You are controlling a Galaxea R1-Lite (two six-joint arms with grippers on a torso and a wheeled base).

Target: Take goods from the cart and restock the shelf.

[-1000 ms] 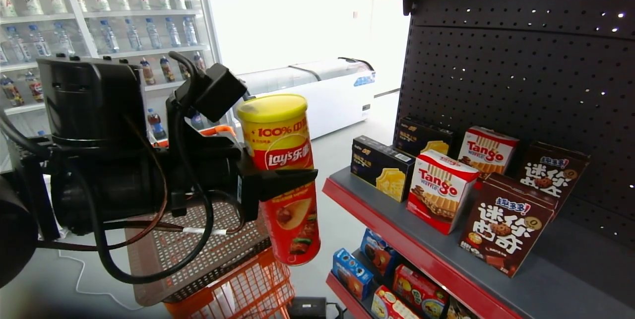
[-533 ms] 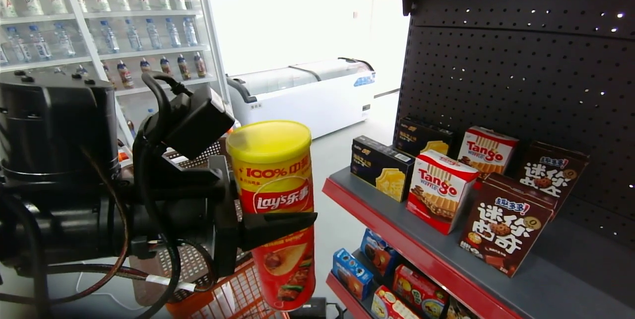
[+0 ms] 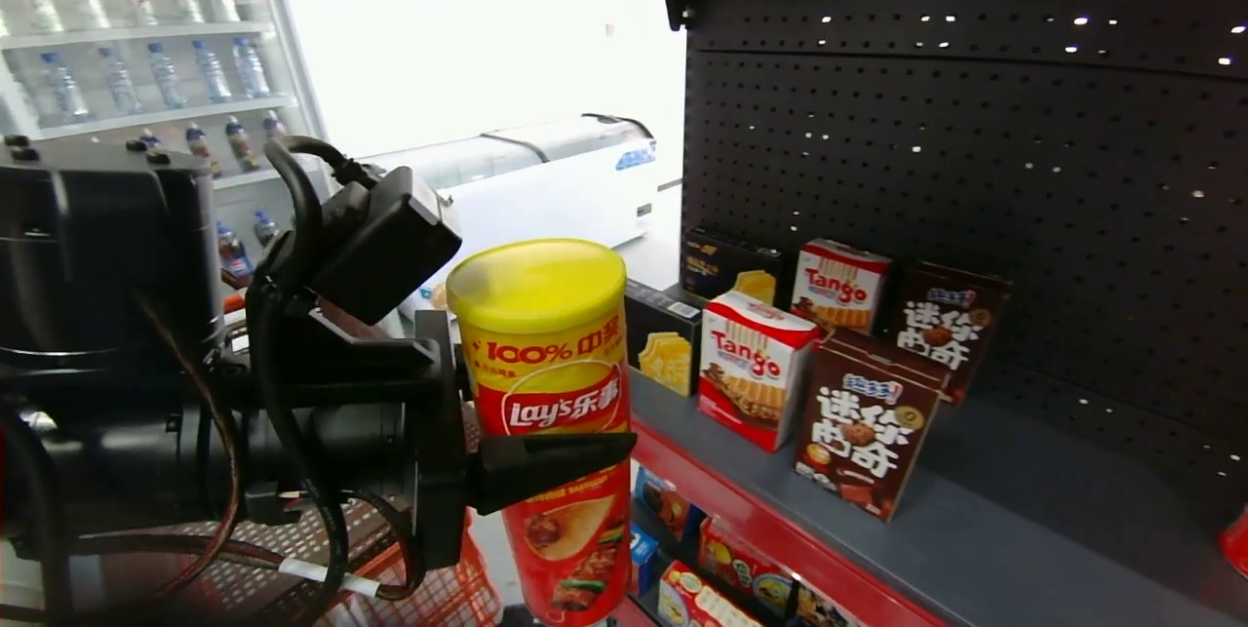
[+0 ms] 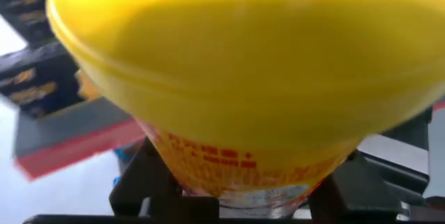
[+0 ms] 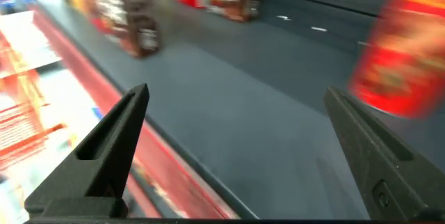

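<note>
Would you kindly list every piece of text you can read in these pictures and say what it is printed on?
"100%": chips can in the left hand, under its yellow lid.
"Lay's" with "乐事": same can's red logo.
"Tango": two red-and-white boxes on the shelf.
"迷你曲奇": brown boxes.
Dark boxes, lower-shelf packs, fridge bottles: too small to read.
Can's print in the left wrist view: blurred.
</note>
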